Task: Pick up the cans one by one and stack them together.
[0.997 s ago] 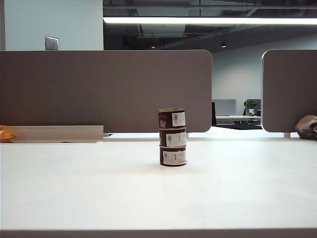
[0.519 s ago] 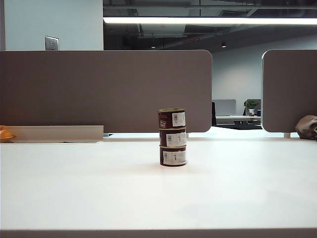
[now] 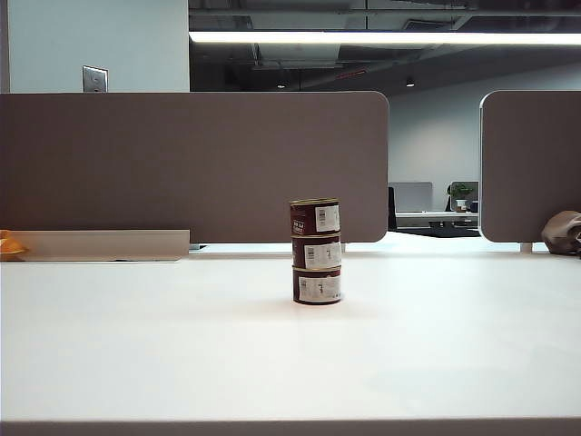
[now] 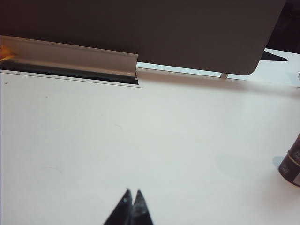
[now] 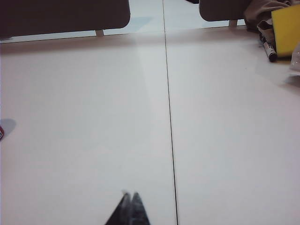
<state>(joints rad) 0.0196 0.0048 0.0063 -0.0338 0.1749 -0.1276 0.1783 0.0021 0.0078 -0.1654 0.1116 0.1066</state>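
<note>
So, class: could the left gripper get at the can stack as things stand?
Probably yes. The left gripper is shut and empty over bare table, and nothing lies between it and the stack, seen at its view's edge.

Three cans (image 3: 316, 252) stacked mid-table (image 3: 136, 345) — partition (image 3: 191, 168) behind.

I count three cans (image 3: 316, 251) in one stack on the bench (image 3: 182, 345); two grey divider panels (image 3: 191, 163) at the far edge; two pincers, left pincer (image 4: 131, 208) and right pincer (image 5: 129, 207), both closed.
</note>
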